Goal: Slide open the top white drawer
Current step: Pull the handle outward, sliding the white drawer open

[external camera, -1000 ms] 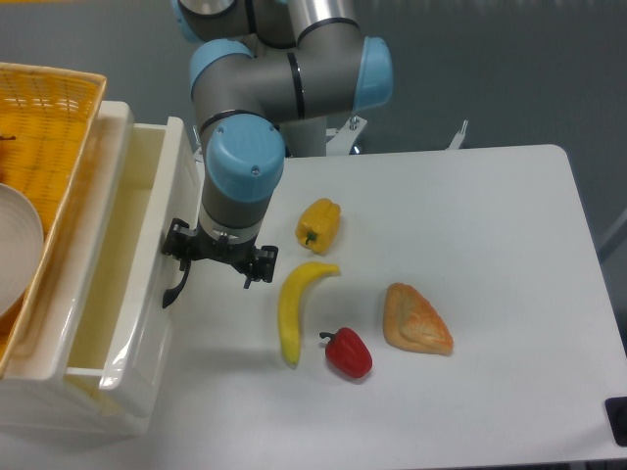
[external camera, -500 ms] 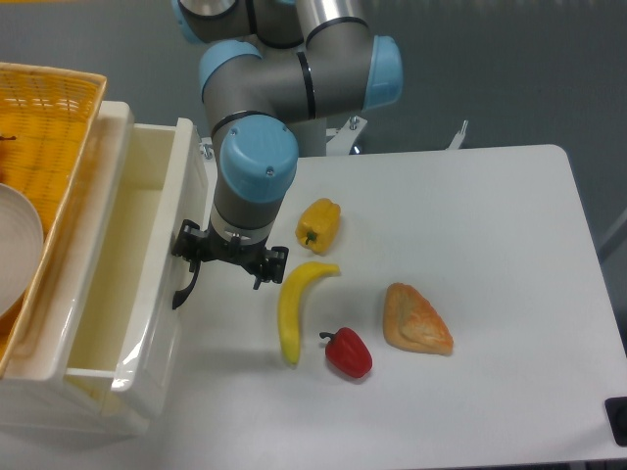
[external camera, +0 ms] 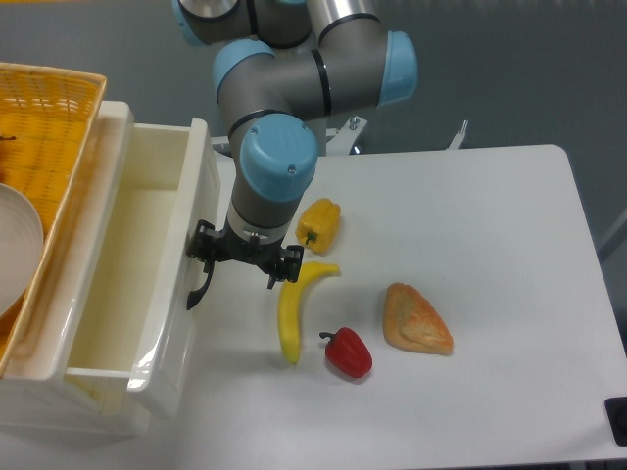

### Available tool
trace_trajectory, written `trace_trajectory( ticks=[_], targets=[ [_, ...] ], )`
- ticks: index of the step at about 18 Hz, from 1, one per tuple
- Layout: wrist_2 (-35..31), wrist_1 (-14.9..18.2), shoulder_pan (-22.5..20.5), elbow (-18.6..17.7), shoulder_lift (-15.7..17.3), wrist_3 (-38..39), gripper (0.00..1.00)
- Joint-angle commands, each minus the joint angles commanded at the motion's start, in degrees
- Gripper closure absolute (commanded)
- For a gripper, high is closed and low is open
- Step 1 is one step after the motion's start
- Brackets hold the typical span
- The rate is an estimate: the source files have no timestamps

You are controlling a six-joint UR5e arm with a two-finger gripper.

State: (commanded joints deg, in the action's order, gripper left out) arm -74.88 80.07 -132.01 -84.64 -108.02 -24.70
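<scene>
The top white drawer (external camera: 193, 220) stands pulled out to the right from the white cabinet (external camera: 110, 119) at the left of the table, and its cream inside shows empty. Its curved black handle (external camera: 199, 290) sticks out from the drawer front. My gripper (external camera: 230, 262) points straight down right at this handle, wide open. The blue-grey wrist leaves the fingertips and part of the handle in view.
A banana (external camera: 290, 308) lies just right of my gripper, with a yellow pepper (external camera: 318, 224) behind it. A red pepper (external camera: 348, 352) and a bread piece (external camera: 416, 319) lie further right. A wicker basket (external camera: 44, 108) holding a white bowl (external camera: 18, 240) sits on the cabinet.
The arm has moved to the right and the drawer front has come along with it, so the drawer stands further out than a second ago. The food items have not moved.
</scene>
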Motion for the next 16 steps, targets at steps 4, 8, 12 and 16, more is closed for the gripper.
trace_trajectory(
  ticks=[4,8,12,16],
  targets=[
    [0.0,-0.1,-0.7,0.1,-0.1,-0.1,0.00],
    [0.0,-0.2,-1.2,0.1,-0.3,-0.1,0.00],
    [0.0,0.0,-2.0,0.1,-0.3,-1.2,0.00],
    [-0.4,0.0,-2.9,0.1,-0.4,-1.3,0.00]
  ],
)
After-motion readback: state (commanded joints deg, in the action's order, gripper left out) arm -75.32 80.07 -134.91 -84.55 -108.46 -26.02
